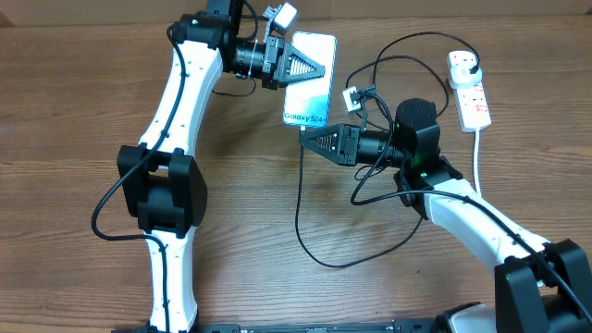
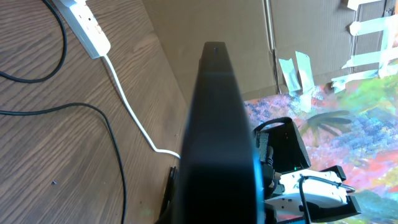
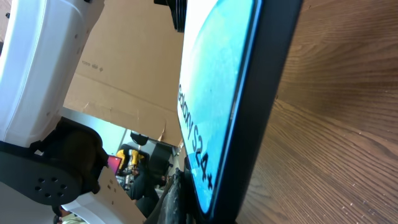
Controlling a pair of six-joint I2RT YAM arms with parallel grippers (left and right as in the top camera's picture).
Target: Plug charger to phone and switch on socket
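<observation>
The phone (image 1: 313,88) shows "Galaxy S24" on its light blue screen and is held tilted above the table. My left gripper (image 1: 298,65) is shut on its upper part; in the left wrist view the phone (image 2: 217,143) is a dark edge filling the middle. My right gripper (image 1: 309,140) is at the phone's bottom edge, shut on the tip of the charger (image 1: 300,199), whose thin black cable loops over the table to a white plug (image 1: 465,63) in the socket (image 1: 472,92). The right wrist view shows the phone (image 3: 217,93) very close; the connector itself is hidden.
The socket's thick white cord (image 1: 478,157) runs toward the front right and also shows in the left wrist view (image 2: 130,112), with the socket (image 2: 87,28) at the top left. My right gripper's small white wrist camera sits by the black cable loops. Cardboard stands behind the table.
</observation>
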